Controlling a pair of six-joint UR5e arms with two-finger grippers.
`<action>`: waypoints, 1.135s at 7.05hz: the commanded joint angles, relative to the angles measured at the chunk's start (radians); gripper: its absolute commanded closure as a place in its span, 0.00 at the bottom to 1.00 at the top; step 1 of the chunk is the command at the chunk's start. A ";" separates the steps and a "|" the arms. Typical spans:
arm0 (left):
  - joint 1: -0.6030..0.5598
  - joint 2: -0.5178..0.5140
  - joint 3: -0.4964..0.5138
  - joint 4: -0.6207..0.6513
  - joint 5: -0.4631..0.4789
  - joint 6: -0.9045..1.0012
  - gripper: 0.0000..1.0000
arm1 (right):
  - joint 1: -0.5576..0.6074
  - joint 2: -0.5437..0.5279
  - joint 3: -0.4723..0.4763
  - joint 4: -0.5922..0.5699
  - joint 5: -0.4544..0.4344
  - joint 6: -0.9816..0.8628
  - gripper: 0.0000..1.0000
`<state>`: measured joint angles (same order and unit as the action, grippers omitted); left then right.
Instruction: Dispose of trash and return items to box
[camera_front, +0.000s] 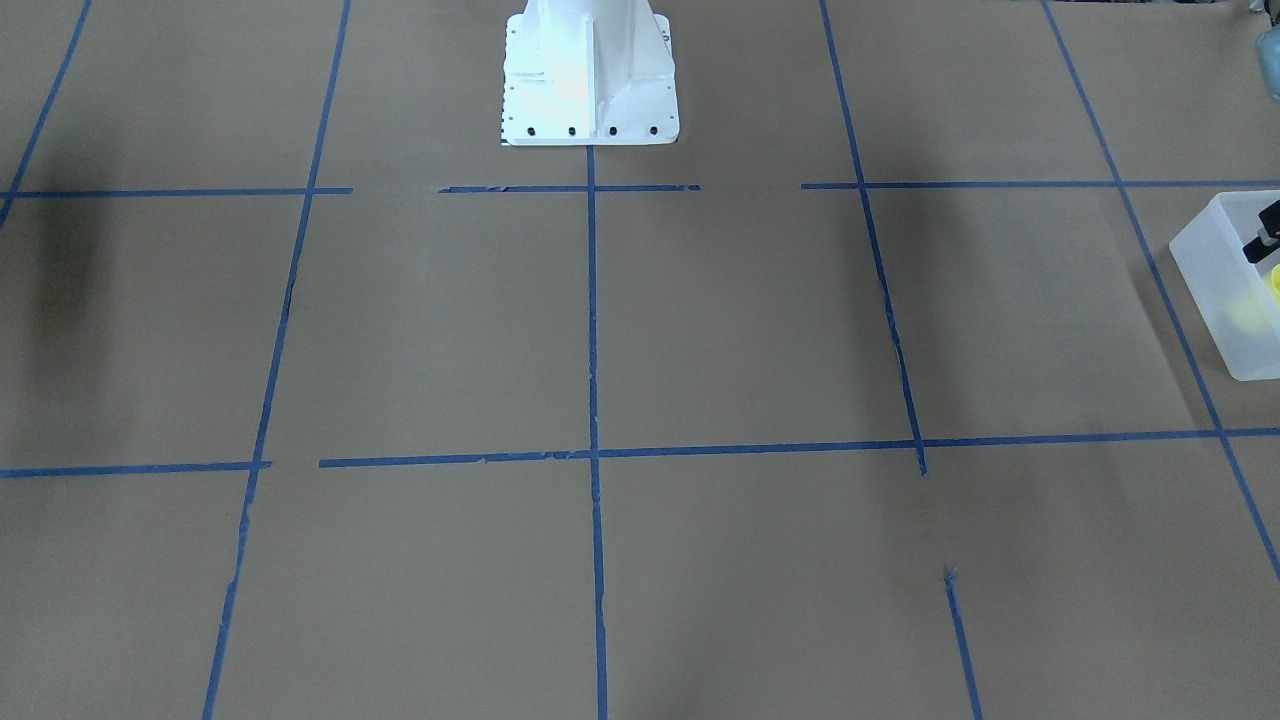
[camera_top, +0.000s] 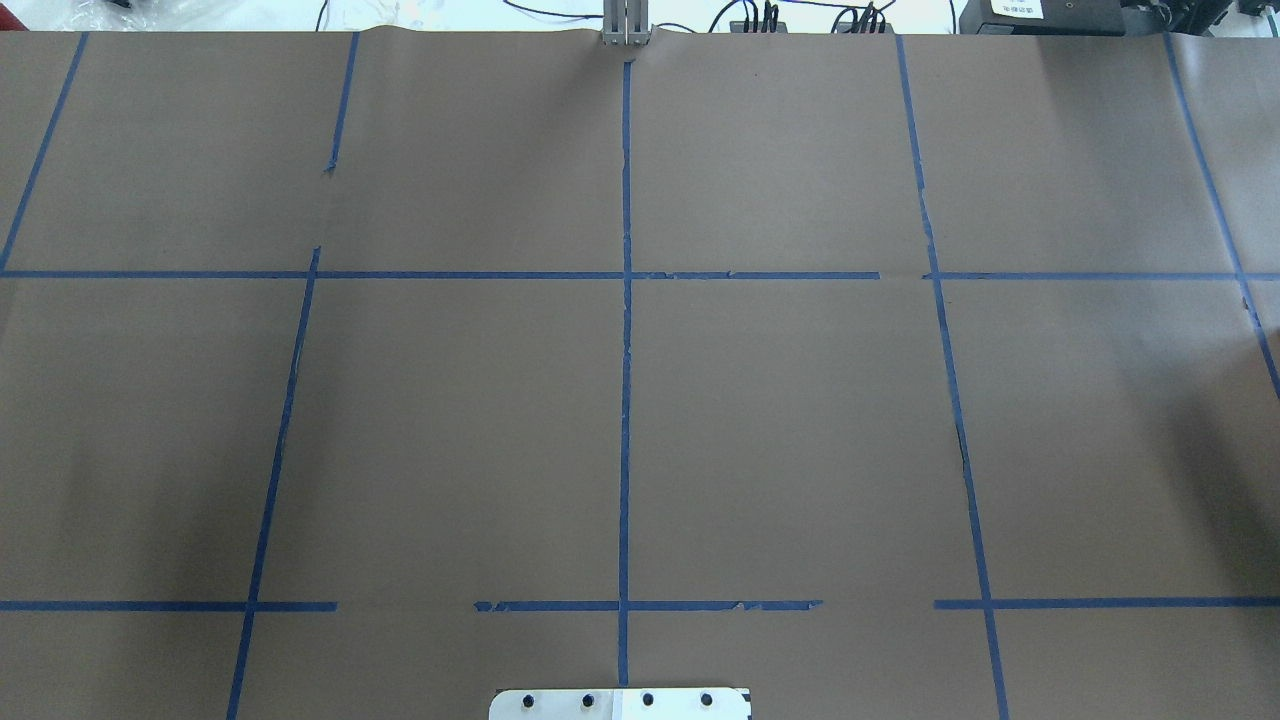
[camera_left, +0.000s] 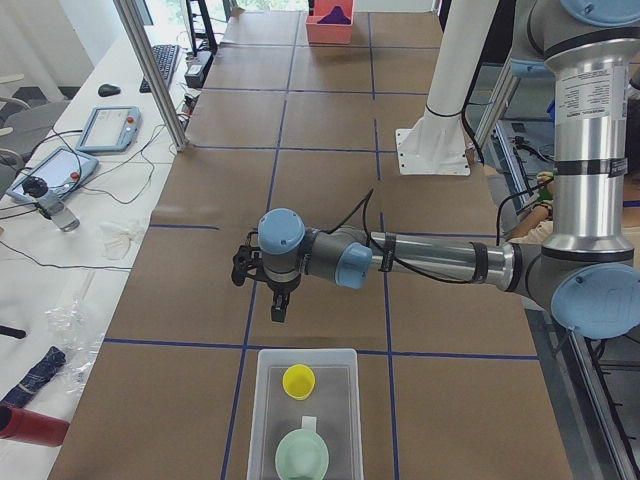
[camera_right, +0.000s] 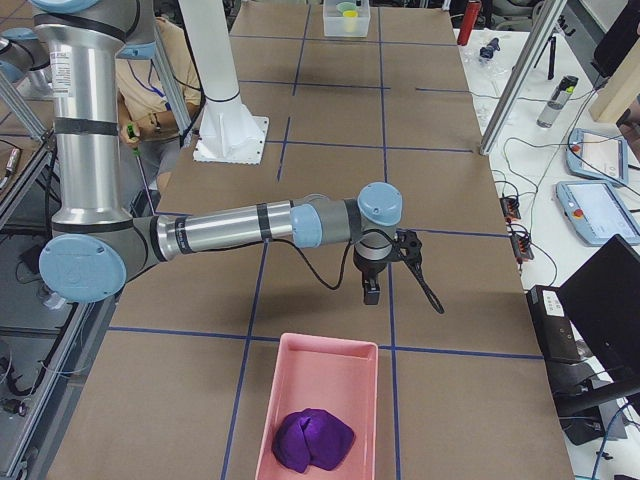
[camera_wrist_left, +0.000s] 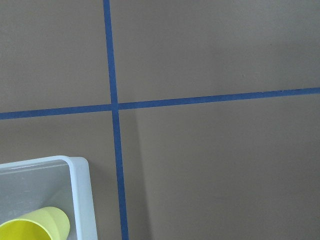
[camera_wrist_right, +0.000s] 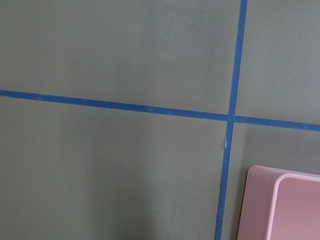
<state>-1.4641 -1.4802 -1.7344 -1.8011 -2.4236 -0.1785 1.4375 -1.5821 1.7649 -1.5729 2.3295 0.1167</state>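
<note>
The frosted-white box (camera_left: 305, 410) stands at the near end of the table in the left view, with the yellow cup (camera_left: 298, 381) and the mint-green bowl (camera_left: 302, 455) inside it. The box (camera_front: 1225, 290) also shows at the front view's right edge, and its corner (camera_wrist_left: 82, 195) and the cup (camera_wrist_left: 35, 227) show in the left wrist view. My left gripper (camera_left: 281, 305) hangs over bare table just beyond the box. My right gripper (camera_right: 372, 290) hangs over bare table just beyond a pink tray. The left gripper is open; I cannot tell whether the right one is open or shut.
The pink tray (camera_right: 320, 410) holds a crumpled purple wad (camera_right: 315, 440); its corner (camera_wrist_right: 280, 205) shows in the right wrist view. A white post stands midway along one edge of the table. An aluminium post (camera_left: 150, 70) stands at the table's edge, with tablets and cables beyond it.
</note>
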 joint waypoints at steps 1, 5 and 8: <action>-0.001 0.003 0.015 -0.067 0.008 -0.004 0.00 | 0.000 -0.010 0.019 0.010 0.007 0.001 0.00; 0.001 -0.024 0.021 -0.066 -0.002 0.001 0.00 | -0.002 0.030 -0.022 0.044 0.011 0.003 0.00; 0.001 -0.028 0.001 -0.064 -0.002 0.001 0.00 | -0.017 0.050 -0.028 0.082 0.033 0.006 0.00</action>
<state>-1.4636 -1.5043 -1.7268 -1.8641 -2.4252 -0.1780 1.4262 -1.5429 1.7378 -1.5174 2.3572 0.1192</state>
